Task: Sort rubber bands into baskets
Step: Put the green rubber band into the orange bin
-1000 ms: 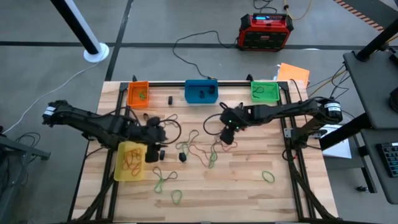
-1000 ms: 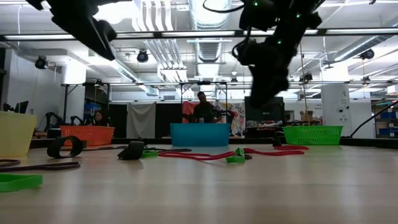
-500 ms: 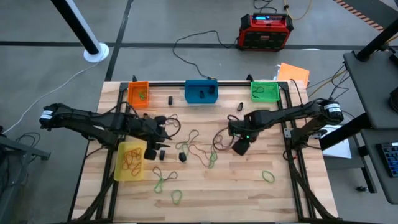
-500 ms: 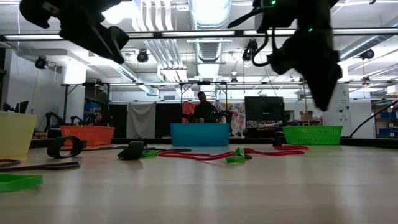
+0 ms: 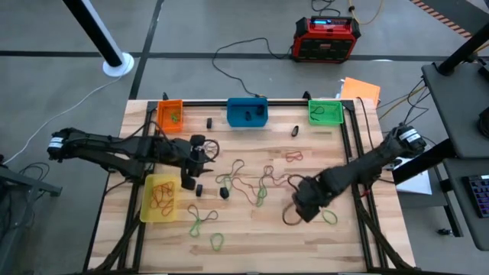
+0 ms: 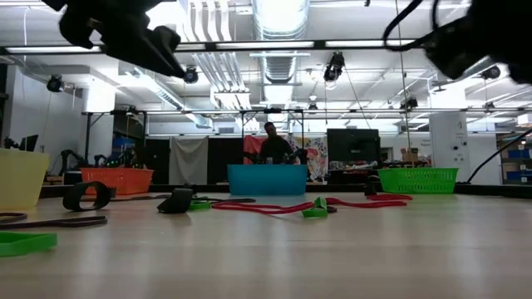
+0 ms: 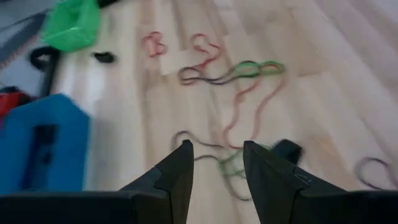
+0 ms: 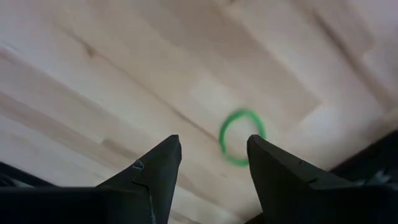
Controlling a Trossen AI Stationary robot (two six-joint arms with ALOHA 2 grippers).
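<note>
Hovering low over the table [image 5: 359,229] near a lone green band [image 8: 241,137], the right tool [image 8: 208,155] has its fingers apart and empty. Left tool [image 7: 214,163], fingers apart and empty, sits above the tangled bands [image 5: 244,179] beside the yellow bin [image 5: 160,197]. Orange [image 5: 170,114], blue [image 5: 247,111] and green [image 5: 325,111] bins line the far edge.

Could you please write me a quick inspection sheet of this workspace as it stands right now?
Surface: wooden table, bare at its front right.
Job's things: orange basket, blue basket, green basket, yellow basket; rubber bands strewn mid-table.
Clutter: small black pieces.
Hands: left hand open, empty; right hand open over a green band.
Cables: black cable on floor.
Surroundings: red power box; person behind.
</note>
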